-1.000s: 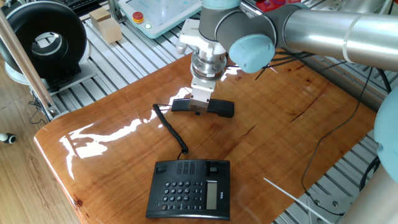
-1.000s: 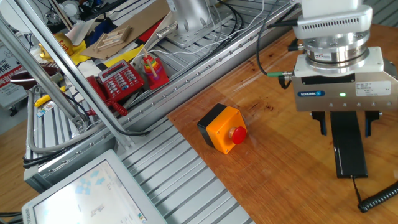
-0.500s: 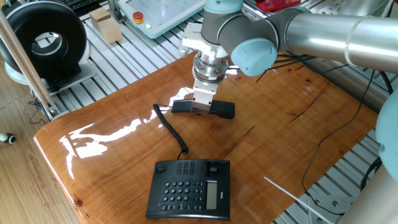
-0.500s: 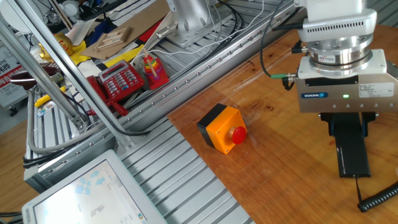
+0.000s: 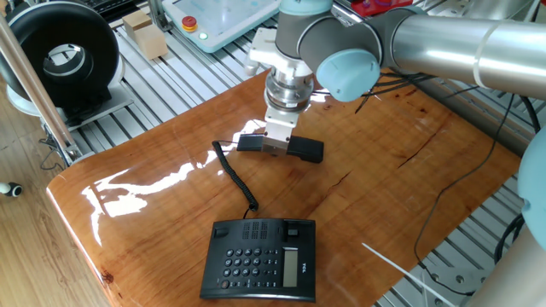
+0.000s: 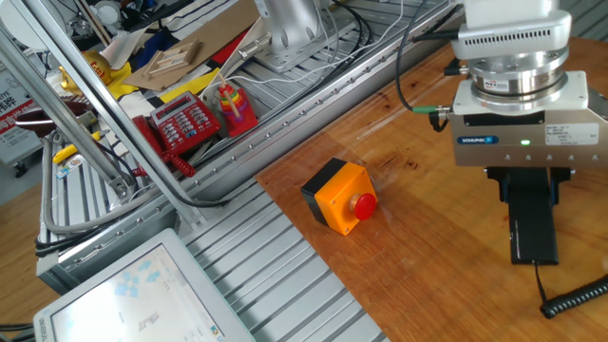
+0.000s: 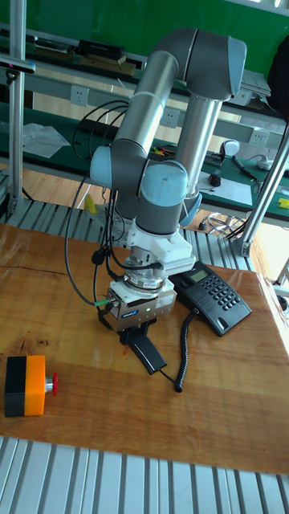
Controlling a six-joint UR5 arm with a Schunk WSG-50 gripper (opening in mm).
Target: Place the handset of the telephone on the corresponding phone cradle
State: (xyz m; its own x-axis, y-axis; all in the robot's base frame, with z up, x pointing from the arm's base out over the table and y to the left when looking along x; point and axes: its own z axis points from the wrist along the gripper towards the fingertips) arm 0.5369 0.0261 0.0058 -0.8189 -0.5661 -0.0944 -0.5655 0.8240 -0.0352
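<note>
One gripper (image 6: 532, 195), labelled SCHUNK, is clamping the handset (image 5: 281, 146); the telephone (image 5: 260, 260) is reading "TCL".

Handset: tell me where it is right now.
In one fixed view, the handset sits mid-table in the gripper, beyond the telephone, its coiled cord trailing toward the phone.
</note>
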